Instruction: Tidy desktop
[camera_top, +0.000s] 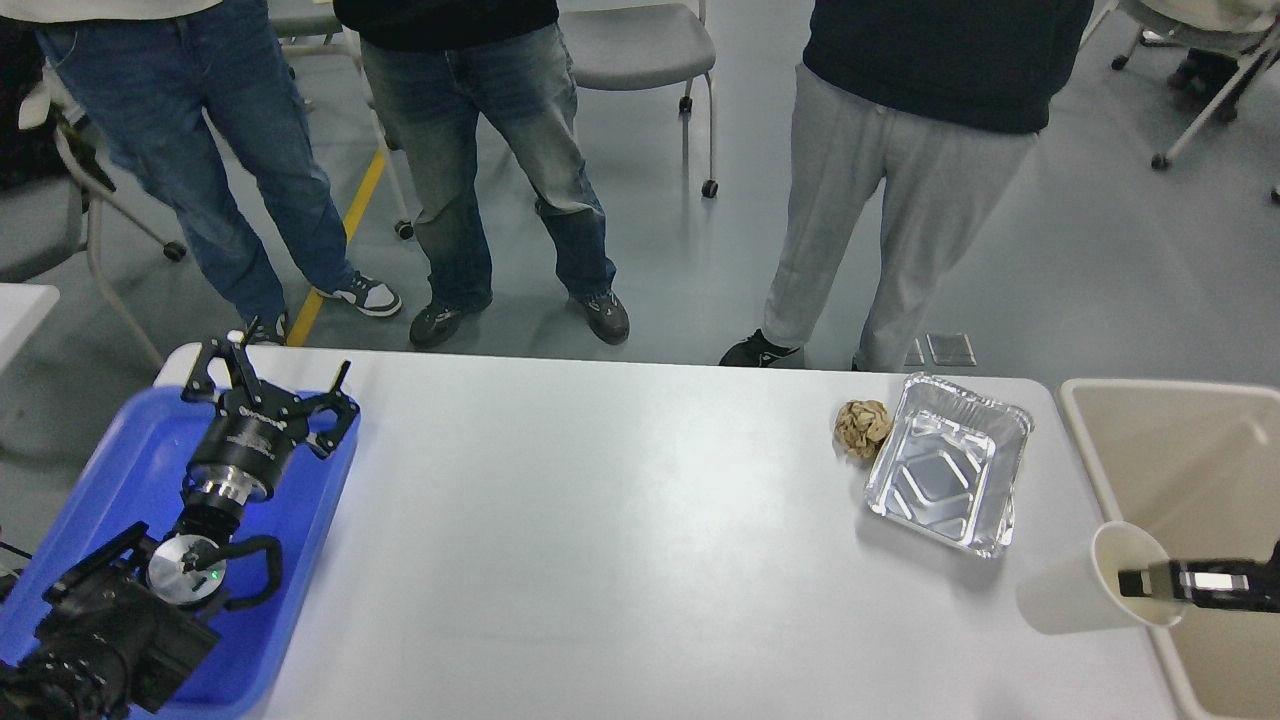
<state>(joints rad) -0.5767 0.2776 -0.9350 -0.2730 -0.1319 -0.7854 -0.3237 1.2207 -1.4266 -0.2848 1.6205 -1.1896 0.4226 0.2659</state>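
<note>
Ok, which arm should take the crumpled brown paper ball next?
Right. The right gripper holds the white paper cup near the foil tray; the left gripper hangs over the blue plastic tray.

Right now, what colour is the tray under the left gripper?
Blue. The tray shows best in the head view, at the left end of the white desktop, below the left gripper.

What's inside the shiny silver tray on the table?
Nothing shows inside the foil tray, only its bare ribbed bottom. A crumpled brown paper ball sits outside, against its left side. Whatever lies under the tray on the desktop is hidden.
</note>
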